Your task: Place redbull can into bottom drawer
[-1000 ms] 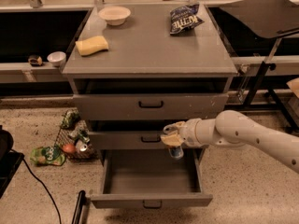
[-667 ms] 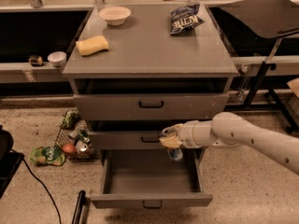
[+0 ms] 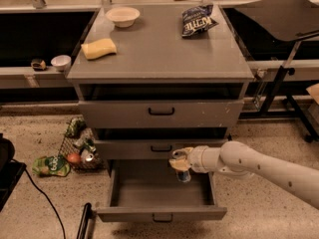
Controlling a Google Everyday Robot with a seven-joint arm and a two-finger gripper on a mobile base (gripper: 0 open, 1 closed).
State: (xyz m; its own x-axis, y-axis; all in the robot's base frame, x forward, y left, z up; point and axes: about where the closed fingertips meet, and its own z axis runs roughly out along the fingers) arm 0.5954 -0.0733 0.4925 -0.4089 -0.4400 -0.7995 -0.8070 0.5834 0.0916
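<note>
The bottom drawer [image 3: 162,212] of the grey cabinet is pulled out and open, its inside bare. My gripper [image 3: 180,162] reaches in from the right on a white arm and is shut on the redbull can [image 3: 184,174]. The can hangs upright below the fingers, over the right half of the open drawer and in front of the middle drawer [image 3: 160,148]. Only the can's lower blue-and-silver part shows; its top is hidden by the gripper.
On the cabinet top lie a yellow sponge [image 3: 98,48], a white bowl [image 3: 122,16] and a dark blue chip bag [image 3: 197,20]. A wire basket [image 3: 79,148] with litter sits on the floor left of the cabinet. A black stand [image 3: 284,39] is at the right.
My gripper with the can has shifted slightly left and lower over the open bottom drawer. The drawer itself has not moved.
</note>
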